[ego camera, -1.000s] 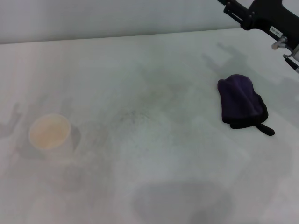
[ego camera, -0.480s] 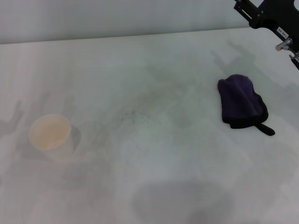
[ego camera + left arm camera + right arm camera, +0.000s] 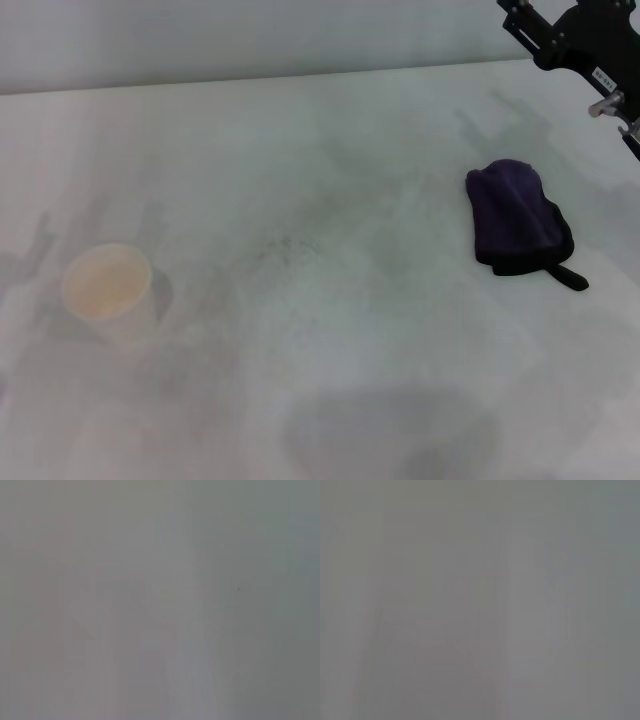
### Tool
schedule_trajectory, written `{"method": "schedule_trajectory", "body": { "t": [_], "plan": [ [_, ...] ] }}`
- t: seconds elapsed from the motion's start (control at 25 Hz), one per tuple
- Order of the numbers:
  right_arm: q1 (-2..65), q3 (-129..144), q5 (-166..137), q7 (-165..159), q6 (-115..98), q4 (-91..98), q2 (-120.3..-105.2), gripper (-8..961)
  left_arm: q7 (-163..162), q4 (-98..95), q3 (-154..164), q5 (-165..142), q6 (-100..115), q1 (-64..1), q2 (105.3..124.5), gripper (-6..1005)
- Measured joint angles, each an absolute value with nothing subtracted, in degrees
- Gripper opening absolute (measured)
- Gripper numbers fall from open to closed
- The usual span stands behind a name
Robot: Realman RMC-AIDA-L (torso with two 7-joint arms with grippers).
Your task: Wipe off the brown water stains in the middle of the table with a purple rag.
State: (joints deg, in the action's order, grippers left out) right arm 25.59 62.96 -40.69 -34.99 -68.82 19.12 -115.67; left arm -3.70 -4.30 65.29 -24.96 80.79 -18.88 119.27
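The purple rag (image 3: 517, 218) lies folded on the right side of the white table (image 3: 330, 130), its black tab pointing toward the front right. No brown water stains show in the head view; only faint grey speckles (image 3: 290, 245) mark the table's middle. My right gripper (image 3: 572, 38) shows as black parts at the top right corner, above and behind the rag and apart from it. The left gripper is out of view. Both wrist views are plain grey and show nothing.
A white paper cup (image 3: 107, 290) with a tan inside stands upright at the front left. The table's far edge (image 3: 250, 78) meets a grey wall. Soft shadows fall near the cup and along the front.
The right arm has drawn back toward the top right corner, so less of it shows. The rag and the cup have not moved. Shadows near the cup have shifted slightly.
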Motion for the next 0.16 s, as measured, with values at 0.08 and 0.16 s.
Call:
{"method": "schedule_trajectory", "body": {
  "t": [0.08,0.16],
  "plan": [
    [25.59,62.83,-40.68,-34.93,-68.79,18.72,-115.67,667,-3.69,-4.30,65.30,-24.96,80.78,-18.89,119.27,876],
    [25.58,62.76,-40.67,-34.45,-68.79,18.55,-115.67,667,-3.69,-4.30,65.30,-24.95,80.77,-18.90,119.27,876]
  ]
}}
